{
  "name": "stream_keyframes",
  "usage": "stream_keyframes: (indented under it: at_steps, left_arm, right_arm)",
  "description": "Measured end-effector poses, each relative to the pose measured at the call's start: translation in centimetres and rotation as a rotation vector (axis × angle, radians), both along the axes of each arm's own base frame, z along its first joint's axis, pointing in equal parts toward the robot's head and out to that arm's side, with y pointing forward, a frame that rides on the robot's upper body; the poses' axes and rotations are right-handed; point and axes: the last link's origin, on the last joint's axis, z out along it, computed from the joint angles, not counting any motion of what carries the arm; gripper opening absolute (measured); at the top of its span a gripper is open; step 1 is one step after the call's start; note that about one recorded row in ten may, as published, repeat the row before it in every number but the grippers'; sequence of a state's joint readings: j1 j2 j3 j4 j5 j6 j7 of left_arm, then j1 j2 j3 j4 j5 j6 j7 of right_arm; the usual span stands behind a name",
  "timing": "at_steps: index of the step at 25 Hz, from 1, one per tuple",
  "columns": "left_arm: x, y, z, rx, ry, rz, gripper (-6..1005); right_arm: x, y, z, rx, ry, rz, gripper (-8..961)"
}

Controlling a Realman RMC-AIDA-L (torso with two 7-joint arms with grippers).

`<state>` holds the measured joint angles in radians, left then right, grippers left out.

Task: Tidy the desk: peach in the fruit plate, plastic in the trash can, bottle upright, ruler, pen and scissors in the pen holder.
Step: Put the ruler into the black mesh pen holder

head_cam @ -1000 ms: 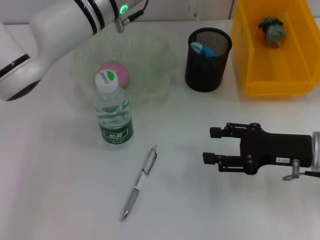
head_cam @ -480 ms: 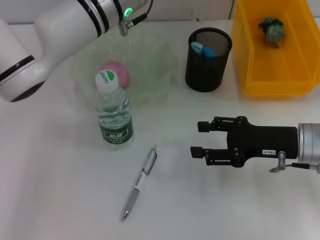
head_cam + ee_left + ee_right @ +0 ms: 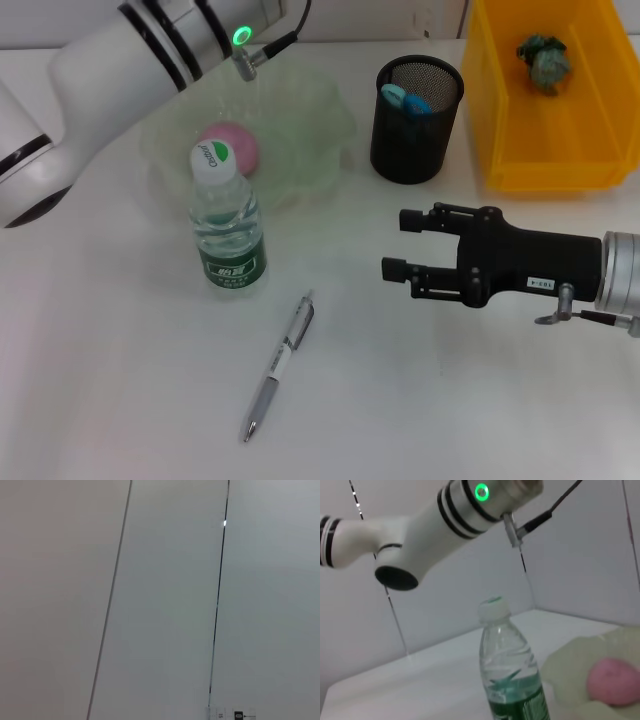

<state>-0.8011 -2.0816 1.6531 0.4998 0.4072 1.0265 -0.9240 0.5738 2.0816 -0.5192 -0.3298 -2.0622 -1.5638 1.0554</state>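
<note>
Right end effector agape beside pen

White desk w/ five items resting on it.

Landmark = pen holder, black mesh cup, upright at the desk's far middle. Fruit plate, pale green w/ wavy rim, sits just left of it. Trash can, yellow bin, stands right beside it on the right, a narrow gap btwn them. Bottle, clear w/ green label & white cap, stands upright left of and nearer than the holder, at the plate's near edge. Pen, silver-grey, lies flat on the diagonal, well nearer than the holder & a bit left, apart from the bottle.
</note>
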Motion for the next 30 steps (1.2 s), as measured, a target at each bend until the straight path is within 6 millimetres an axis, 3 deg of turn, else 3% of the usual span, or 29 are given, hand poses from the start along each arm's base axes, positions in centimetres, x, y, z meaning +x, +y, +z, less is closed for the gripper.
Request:
stream_keyframes:
  at_steps: [14, 30]
  left_arm:
    - [2.0, 0.4, -0.3, -0.029, 0.000, -0.024, 492]
    - [4.0, 2.7, -0.5, -0.044, 0.008, 0.090, 515]
  right_arm:
    - [-1.1, 0.6, -0.4, 0.015, 0.033, 0.017, 734]
    - [-1.8, 1.4, 0.2, 0.071, 0.093, -0.003, 734]
